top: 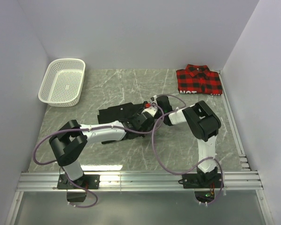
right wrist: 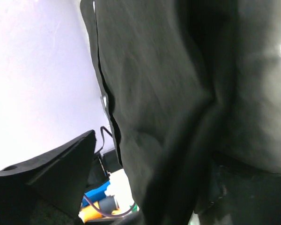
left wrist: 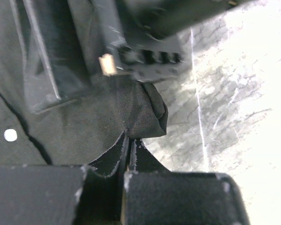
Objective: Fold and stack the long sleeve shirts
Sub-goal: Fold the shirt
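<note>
one black shirt (top: 116,113) lies rumpled; one red-black plaid shirt (top: 199,80) lies folded.

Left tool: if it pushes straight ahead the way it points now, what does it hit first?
The left tool is shut on the plain black button-up shirt, so that bunched fabric comes first; just beyond sits the right tool, though depth is unclear.
</note>
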